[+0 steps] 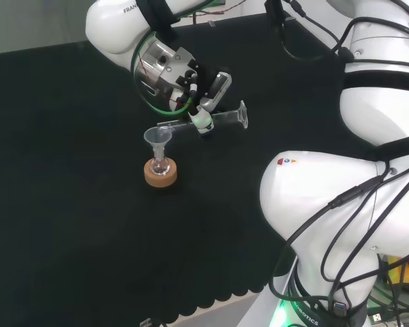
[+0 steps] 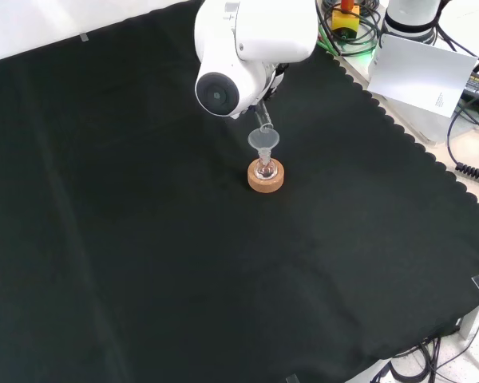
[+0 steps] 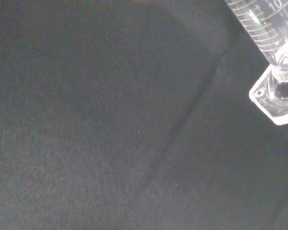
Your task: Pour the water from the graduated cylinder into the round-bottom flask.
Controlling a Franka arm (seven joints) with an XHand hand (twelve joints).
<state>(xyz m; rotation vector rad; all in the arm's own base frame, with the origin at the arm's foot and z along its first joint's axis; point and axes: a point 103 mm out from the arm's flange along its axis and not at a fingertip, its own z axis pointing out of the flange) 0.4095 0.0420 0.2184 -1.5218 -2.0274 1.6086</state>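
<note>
So the hand has its fingers curled round the graduated cylinder, which is tipped over to almost flat in the head view, foot end pointing right and mouth end sitting just over the clear funnel. That funnel is stuck in the neck of the little round-bottom flask, which sits on a cork ring stand out on the black cloth of the bench. From the front, the arm's big white link stands in front of the hand, with the funnel and flask right below it.
</note>
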